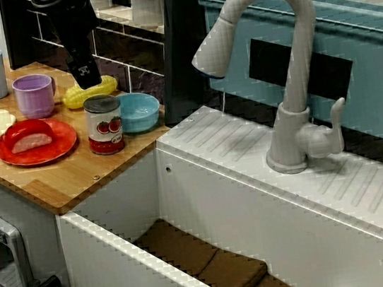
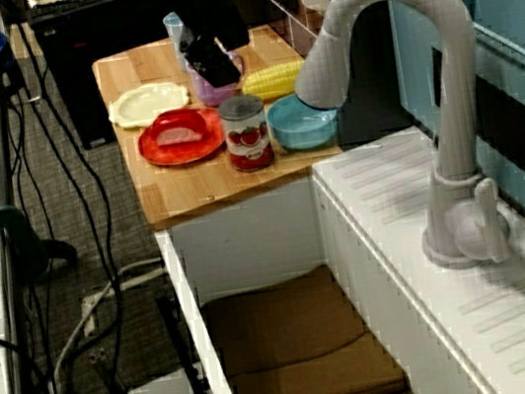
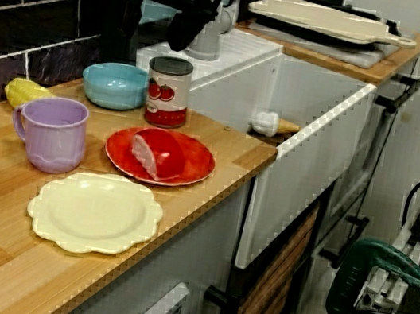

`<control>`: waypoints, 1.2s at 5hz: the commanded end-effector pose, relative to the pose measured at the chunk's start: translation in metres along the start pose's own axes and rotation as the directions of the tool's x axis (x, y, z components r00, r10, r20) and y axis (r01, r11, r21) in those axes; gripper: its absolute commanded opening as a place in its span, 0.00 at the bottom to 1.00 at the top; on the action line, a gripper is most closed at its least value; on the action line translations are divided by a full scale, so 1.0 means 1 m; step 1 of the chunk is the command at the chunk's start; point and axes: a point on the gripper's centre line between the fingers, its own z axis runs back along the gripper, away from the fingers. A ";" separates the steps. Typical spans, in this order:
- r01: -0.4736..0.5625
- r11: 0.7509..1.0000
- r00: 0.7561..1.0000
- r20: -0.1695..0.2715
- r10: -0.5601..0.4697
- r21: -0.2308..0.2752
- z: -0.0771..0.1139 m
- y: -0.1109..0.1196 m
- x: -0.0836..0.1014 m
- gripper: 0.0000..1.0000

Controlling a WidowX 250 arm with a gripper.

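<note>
The corn cob point(image 1: 90, 93) lies on the wooden counter point(image 1: 75, 175), between the purple mug point(image 1: 33, 96) and the blue bowl point(image 1: 137, 111). The gripper point(image 1: 87, 78) hangs just above it. Finger spacing is wide. The tomato can point(image 1: 104, 124) stands just in front.

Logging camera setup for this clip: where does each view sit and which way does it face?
Faucet-side view: beside the faucet, facing the counter; tool near corn.
High view: above the sink, looking down at the counter; tool shows.
Counter-end view: above counter's end, facing the sink; tool shows.
All share the tomato can.
</note>
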 end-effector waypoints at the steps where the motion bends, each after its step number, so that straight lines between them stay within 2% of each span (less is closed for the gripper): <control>1: -0.081 0.995 0.996 -0.043 0.084 0.055 0.028 0.016 0.010 1.00; 2: -0.246 0.965 0.961 -0.107 0.255 0.089 0.027 0.026 0.001 1.00; 3: -0.479 0.867 0.866 -0.084 0.493 0.140 0.023 0.036 -0.013 1.00; 4: -0.649 0.732 0.737 -0.068 0.673 0.207 0.015 0.041 -0.022 1.00; 5: -0.668 0.712 0.717 -0.069 0.693 0.217 0.007 0.042 -0.026 1.00; 6: -0.651 0.728 0.730 -0.085 0.678 0.216 -0.002 0.038 -0.028 1.00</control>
